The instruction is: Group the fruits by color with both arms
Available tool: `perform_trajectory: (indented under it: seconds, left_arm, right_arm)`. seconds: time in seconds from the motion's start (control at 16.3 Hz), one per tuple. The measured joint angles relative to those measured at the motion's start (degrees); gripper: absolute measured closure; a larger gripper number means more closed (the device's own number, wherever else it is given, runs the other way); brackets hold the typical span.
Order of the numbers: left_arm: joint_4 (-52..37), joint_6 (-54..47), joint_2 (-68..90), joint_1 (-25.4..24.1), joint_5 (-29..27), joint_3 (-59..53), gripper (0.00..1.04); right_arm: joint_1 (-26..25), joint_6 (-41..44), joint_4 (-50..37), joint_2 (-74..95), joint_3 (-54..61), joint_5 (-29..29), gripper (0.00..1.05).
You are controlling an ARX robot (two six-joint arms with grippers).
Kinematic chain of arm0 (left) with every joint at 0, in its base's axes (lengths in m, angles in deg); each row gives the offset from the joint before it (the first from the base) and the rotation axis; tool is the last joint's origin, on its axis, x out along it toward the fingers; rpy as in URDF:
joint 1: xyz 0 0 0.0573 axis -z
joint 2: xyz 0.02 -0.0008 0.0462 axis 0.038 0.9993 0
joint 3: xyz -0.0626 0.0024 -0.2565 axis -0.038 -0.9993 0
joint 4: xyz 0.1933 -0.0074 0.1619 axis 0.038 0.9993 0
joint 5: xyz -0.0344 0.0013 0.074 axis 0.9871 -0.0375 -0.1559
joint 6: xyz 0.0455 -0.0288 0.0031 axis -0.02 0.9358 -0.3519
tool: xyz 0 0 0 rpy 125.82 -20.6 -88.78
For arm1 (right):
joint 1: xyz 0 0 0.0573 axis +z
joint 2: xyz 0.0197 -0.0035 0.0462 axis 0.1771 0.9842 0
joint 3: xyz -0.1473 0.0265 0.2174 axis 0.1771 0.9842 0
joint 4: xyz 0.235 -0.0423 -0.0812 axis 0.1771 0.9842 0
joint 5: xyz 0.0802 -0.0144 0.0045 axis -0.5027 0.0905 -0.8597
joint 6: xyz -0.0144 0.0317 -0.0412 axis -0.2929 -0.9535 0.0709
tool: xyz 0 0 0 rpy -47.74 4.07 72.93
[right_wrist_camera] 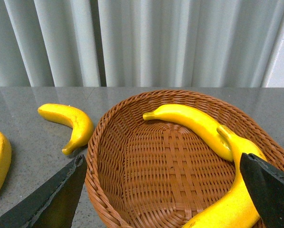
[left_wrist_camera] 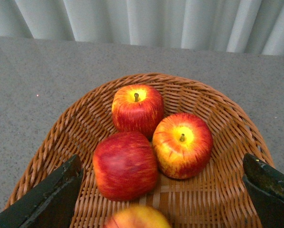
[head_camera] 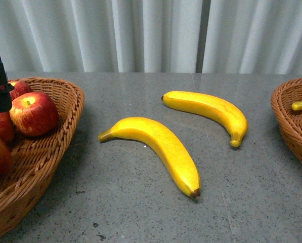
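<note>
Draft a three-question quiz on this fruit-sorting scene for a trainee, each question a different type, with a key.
1. Multiple choice: how many fruits lie on the table, outside both baskets? A one, B two, C four.
2. True or false: the right basket is empty.
3. Short answer: which fruit lies in the left basket?

Key
1. B: the near banana and the far banana.
2. False: it holds a banana and a second banana.
3. Red apples.
</note>
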Motion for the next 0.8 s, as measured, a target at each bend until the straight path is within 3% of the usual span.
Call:
perform_trajectory:
  seconds: [0.25, 0.49, 0.55, 0.68, 0.8]
  left_arm:
    - [0.5, 2.7, -8.0, 3.2, 0.1, -1.2, 0.07]
    - [1.6, -0.1, -20.7, 6.2, -4.6, -4.5, 0.07]
    - [4.3, -1.8, -25.7, 4.5, 0.0, -5.9, 0.13]
    - [7.8, -4.3, -36.0, -1.7, 11.9, -11.8, 0.37]
    - [7.1, -4.9, -39.0, -3.8, 16.3, -14.0, 0.55]
  right_arm:
    - [0.0, 0.0, 0.0, 0.0, 0.0, 0.0, 0.06]
    - [0.0, 0.0, 0.0, 0.0, 0.0, 0.0, 0.06]
    - [0.0, 0.0, 0.0, 0.0, 0.0, 0.0, 0.06]
    - [0.0, 0.0, 0.0, 0.0, 0.0, 0.0, 0.06]
    - [0.0, 0.0, 0.0, 0.0, 0.0, 0.0, 0.06]
